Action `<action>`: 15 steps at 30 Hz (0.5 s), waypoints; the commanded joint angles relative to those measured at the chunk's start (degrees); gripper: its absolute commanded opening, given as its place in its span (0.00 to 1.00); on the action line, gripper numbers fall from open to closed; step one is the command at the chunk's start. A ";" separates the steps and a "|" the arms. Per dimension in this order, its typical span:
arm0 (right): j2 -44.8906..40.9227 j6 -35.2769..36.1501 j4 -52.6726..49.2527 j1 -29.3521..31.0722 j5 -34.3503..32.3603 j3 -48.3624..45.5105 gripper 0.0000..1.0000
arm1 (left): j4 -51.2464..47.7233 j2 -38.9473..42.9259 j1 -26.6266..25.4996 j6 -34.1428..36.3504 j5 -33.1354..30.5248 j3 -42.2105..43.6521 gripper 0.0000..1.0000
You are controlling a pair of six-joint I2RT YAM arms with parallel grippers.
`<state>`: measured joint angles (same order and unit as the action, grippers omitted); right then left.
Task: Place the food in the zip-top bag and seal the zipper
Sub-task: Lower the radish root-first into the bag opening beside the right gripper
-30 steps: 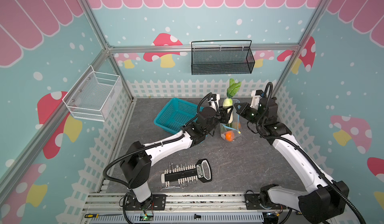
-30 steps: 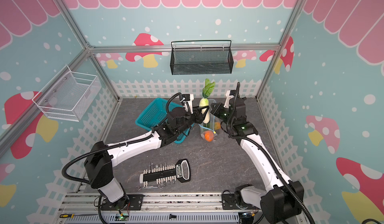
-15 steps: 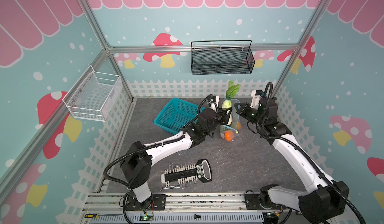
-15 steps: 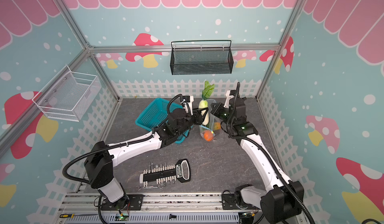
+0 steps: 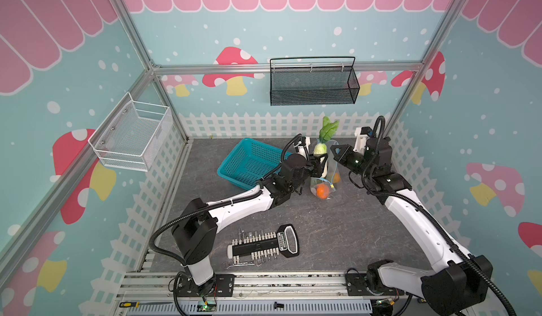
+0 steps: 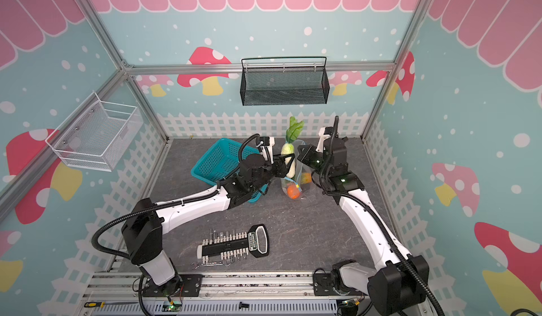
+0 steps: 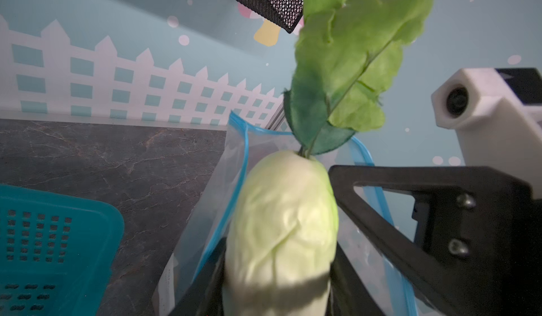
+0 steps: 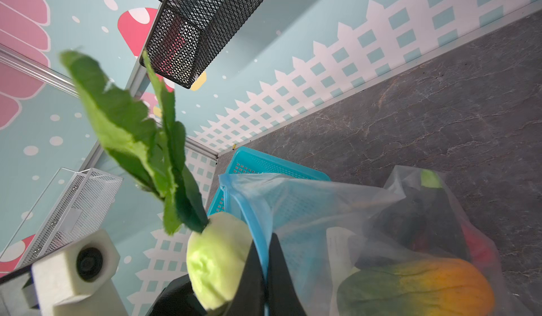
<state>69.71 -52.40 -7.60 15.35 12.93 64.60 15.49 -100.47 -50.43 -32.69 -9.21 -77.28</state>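
Holding the cabbage (image 5: 320, 152) upright, leaves up, is the left pincer (image 5: 319, 166), its fingers clamped on the pale lower body. The cabbage sits at the mouth of the zip-top bag (image 5: 332, 179). In the left wrist view the zipper (image 7: 245, 165) runs along both sides of it, so the mouth is spread around it. Can't tell how deep it's in.

Right pincer (image 5: 335, 154) is pressed together on the bag's blue mouth edge, holding that side up; right wrist view shows the strip caught between the fingers (image 8: 278, 270).

Already inside the bag:
- orange piece (image 5: 322, 190)
- orange-green piece (image 8: 410, 285)
- dark purple piece (image 8: 416, 211)
- red piece (image 8: 481, 250)

White label visible on the bag wall.

The bag hangs with its bottom on the counter (image 5: 337, 226), near the back edge and right of middle. Teal basket (image 5: 249, 162) is tilted just left of it, also near the back edge, with the left arm crossing in front of it. Black bit set (image 5: 264, 245) lies near the front edge, well apart from the bag. Black mesh basket (image 5: 313, 85) hangs on the back wall, white wire basket (image 5: 132, 135) on the left wall.
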 commanded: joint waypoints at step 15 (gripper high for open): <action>0.59 0.27 2.32 -0.23 -0.28 2.55 0.03 | -2.95 -0.78 -0.98 -1.85 0.16 0.48 0.29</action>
<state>70.02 -52.34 -7.55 15.35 12.91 64.64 13.89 -100.88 -50.83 -33.26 -9.19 -77.28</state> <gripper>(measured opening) 0.047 0.429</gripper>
